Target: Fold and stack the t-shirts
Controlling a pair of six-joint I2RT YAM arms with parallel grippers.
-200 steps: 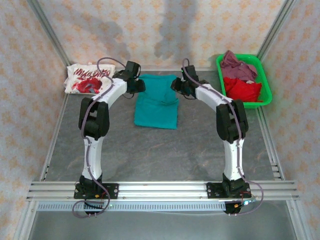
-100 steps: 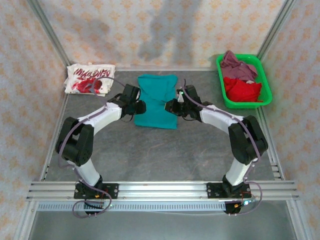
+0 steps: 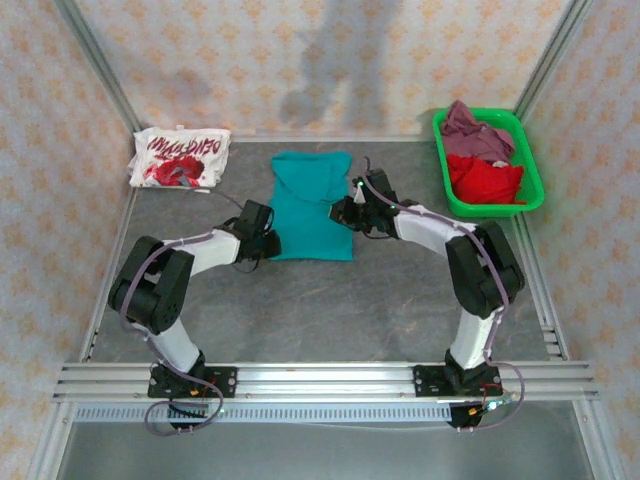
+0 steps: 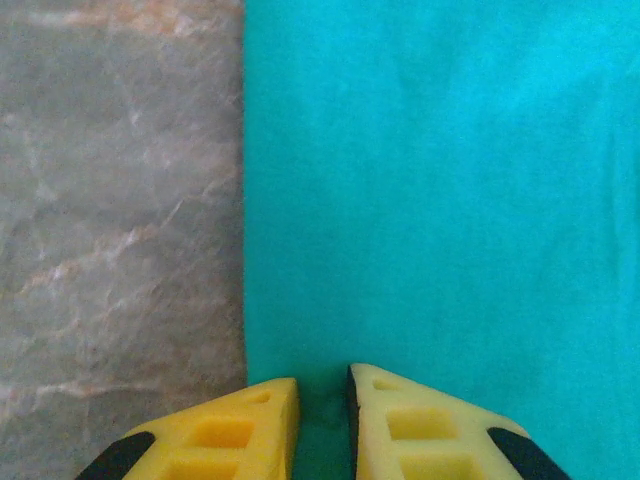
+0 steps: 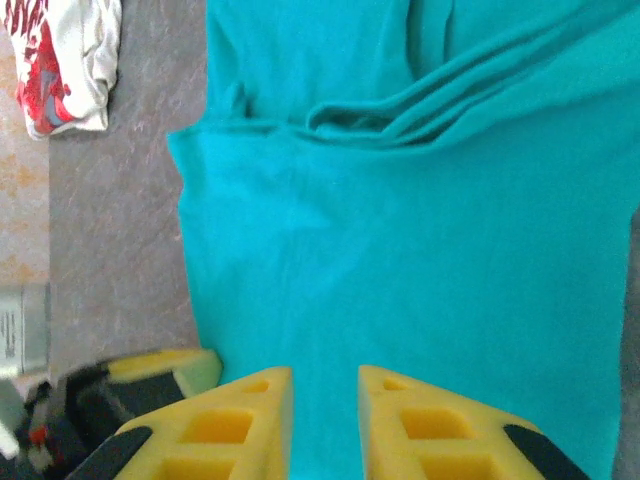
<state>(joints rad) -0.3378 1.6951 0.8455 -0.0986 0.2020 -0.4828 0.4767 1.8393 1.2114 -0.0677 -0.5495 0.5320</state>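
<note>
The teal t-shirt (image 3: pixel 312 195) lies flat mid-table, with loose folds near its far end (image 5: pixel 430 90). My left gripper (image 3: pixel 268 240) sits at the shirt's near left corner. Its yellow fingers (image 4: pixel 323 375) stand a narrow gap apart just inside the shirt's left edge (image 4: pixel 450 200), with flat cloth showing between them. My right gripper (image 3: pixel 345 212) hovers over the shirt's right side. It is narrowly open (image 5: pixel 325 372) above smooth teal cloth (image 5: pixel 400 260). A folded white t-shirt with red print (image 3: pixel 180 157) (image 5: pixel 60 60) lies at the far left.
A green basket (image 3: pixel 490 209) at the far right holds a red t-shirt (image 3: pixel 485 180) and a mauve one (image 3: pixel 475 130). Metal rails run along both table sides. The left gripper's finger (image 5: pixel 165 370) shows at the right wrist view's lower left.
Both arms drew back from the teal shirt's far end toward me, the left one reaching the near left corner. Both pairs of jaws narrowed. The shirt itself stayed in place.
</note>
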